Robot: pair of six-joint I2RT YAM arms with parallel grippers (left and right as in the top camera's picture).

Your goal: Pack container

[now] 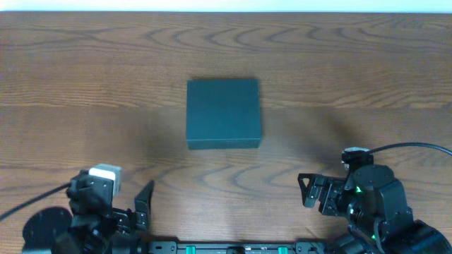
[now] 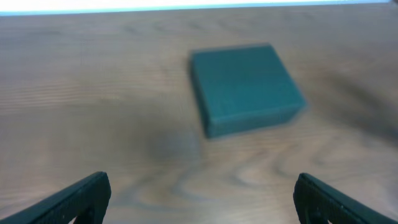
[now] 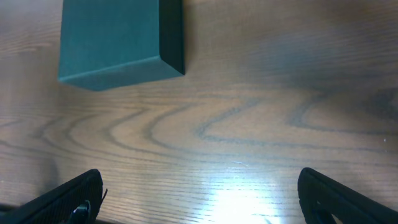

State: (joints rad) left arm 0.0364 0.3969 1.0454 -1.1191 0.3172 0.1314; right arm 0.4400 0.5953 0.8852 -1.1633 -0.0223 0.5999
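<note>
While 2 pincers [image 2: 199,200] [image 3: 200,198] wide: 1 container [image 1: 223,113], mid tbl [image 1: 85,85].

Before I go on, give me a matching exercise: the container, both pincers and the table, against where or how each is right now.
Things:
1. container
2. left pincer
3. right pincer
4. table

Place, colour or state:
A. open, container ahead to its left
B. brown wood grain
C. closed, mid-table
D. open, container ahead to its right

Pairs: 1-C, 2-D, 3-A, 4-B
</note>
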